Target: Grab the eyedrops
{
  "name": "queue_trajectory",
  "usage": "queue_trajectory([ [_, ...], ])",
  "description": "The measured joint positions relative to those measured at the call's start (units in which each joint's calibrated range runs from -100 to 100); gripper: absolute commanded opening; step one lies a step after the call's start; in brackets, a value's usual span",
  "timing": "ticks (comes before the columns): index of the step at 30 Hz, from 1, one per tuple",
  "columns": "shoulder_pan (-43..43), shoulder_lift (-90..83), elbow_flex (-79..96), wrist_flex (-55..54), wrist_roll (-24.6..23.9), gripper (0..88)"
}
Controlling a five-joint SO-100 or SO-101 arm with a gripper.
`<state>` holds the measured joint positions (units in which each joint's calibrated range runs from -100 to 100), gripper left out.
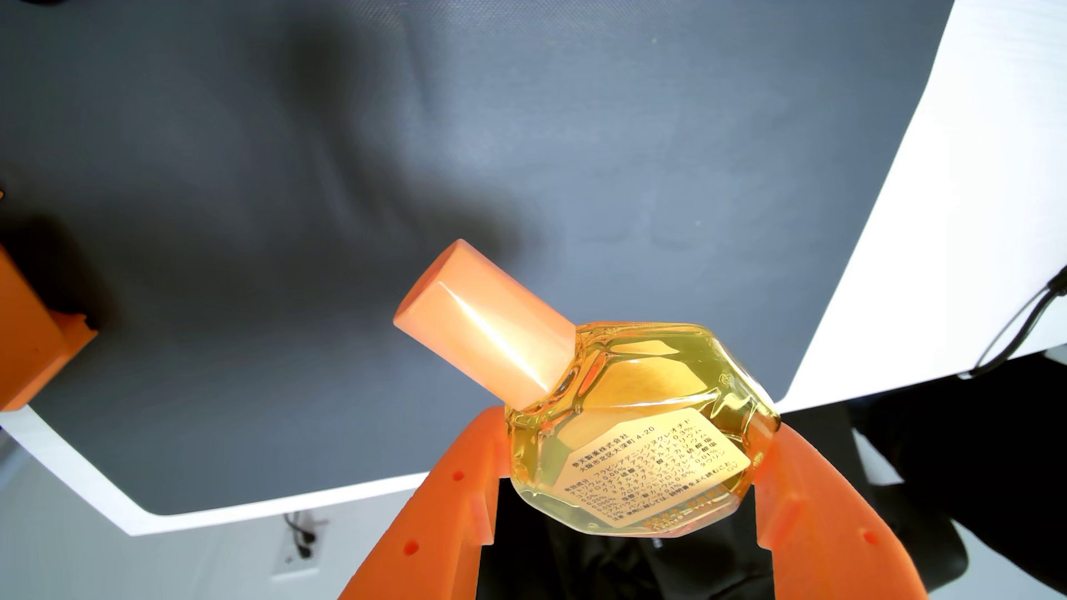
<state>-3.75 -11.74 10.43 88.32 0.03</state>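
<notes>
Wrist view. The orange gripper enters from the 6 o'clock edge, and its two fingers are closed against opposite sides of the eyedrops bottle, a faceted, clear yellow body with a printed label facing the camera. The bottle appears lifted clear of the dark grey mat, which lies well behind it, though no gap can be confirmed from this angle. The pale orange cap points toward 10 o'clock, so the bottle sits tilted between the fingers, not square. Contact seems limited to the slanted facets near the body's widest part. Judged risk: smooth, angled plastic offers little purchase, and the bottle could pivot about the line between the two contact points, or squirt out toward the cap end if squeeze force rises. A quick swing of the arm would add to this, since the cap end overhangs the fingers. The white table borders the mat at 3 o'clock; another orange part shows at 9 o'clock.
</notes>
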Motion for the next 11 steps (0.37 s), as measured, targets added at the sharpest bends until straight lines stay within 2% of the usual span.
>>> queue_trajectory([
  [11,-0.5,5.0,-6.6,1.0,1.1,0.6],
])
